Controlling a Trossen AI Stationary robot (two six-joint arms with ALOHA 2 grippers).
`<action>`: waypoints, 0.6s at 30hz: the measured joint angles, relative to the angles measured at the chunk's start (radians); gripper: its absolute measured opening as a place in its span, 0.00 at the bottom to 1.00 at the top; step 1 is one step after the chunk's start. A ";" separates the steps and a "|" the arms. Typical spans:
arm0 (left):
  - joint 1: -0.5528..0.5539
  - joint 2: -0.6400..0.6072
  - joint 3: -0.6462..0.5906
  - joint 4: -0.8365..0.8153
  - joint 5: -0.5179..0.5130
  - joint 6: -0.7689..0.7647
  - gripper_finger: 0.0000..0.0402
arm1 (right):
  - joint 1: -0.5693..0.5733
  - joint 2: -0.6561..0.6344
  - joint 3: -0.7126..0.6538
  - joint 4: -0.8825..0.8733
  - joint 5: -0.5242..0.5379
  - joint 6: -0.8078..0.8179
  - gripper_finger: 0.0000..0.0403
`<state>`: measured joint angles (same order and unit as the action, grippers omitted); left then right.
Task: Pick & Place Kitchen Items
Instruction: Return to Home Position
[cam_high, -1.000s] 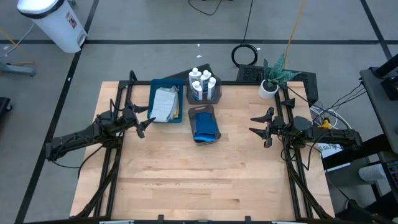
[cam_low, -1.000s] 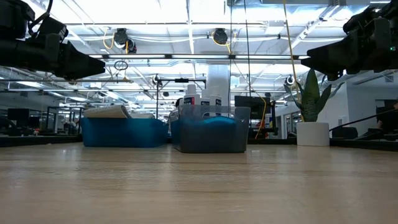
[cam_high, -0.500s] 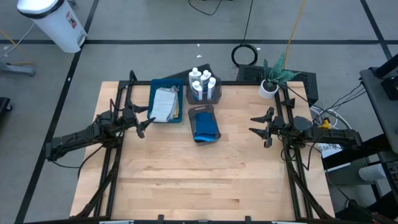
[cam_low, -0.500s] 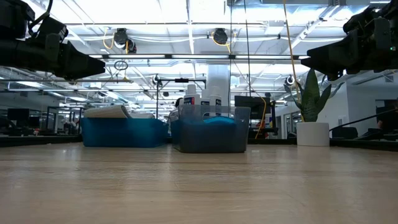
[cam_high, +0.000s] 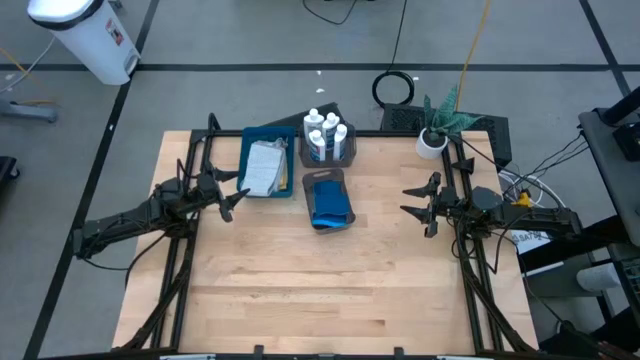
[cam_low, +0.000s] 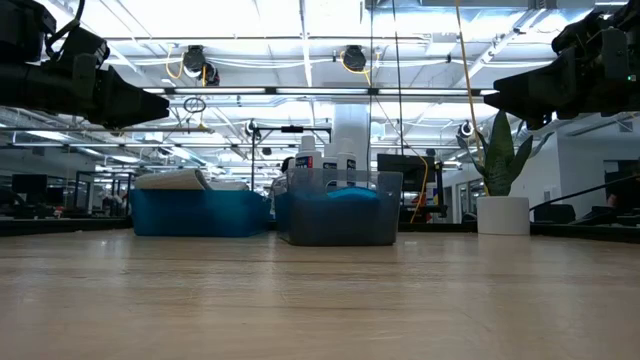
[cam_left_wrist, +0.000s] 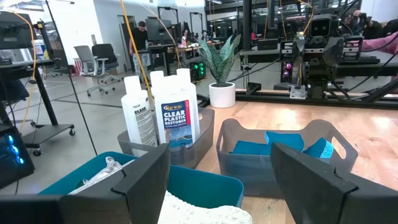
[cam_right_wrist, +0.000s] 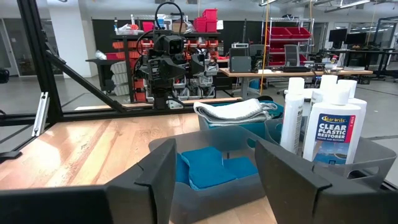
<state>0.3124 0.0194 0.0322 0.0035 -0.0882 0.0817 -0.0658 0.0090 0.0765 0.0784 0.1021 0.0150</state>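
Several white labelled bottles stand upright in a grey bin at the table's far middle. Just nearer, a second grey bin holds blue sponges. A light grey folded cloth lies in the blue tray to their left. My left gripper hovers open at the table's left, beside the tray, pointing level toward the bins. My right gripper hovers open at the right, facing the sponge bin. In the wrist views the bottles and sponges show beyond the open fingers.
A small potted plant stands at the table's far right corner. The near half of the wooden tabletop is bare wood. Black frame rails run along both sides under the arms.
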 joint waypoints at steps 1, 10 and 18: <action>0.000 0.000 0.000 0.000 0.000 0.000 0.70 | 0.000 0.000 0.000 0.000 0.000 0.000 0.48; 0.000 0.000 0.000 0.000 0.000 0.000 0.70 | 0.000 0.000 0.000 0.000 0.000 0.000 0.48; 0.000 0.000 0.000 0.000 0.000 0.000 0.70 | 0.000 0.000 0.000 0.000 0.000 0.000 0.48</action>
<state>0.3122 0.0193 0.0322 0.0036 -0.0883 0.0817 -0.0655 0.0090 0.0765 0.0786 0.1023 0.0150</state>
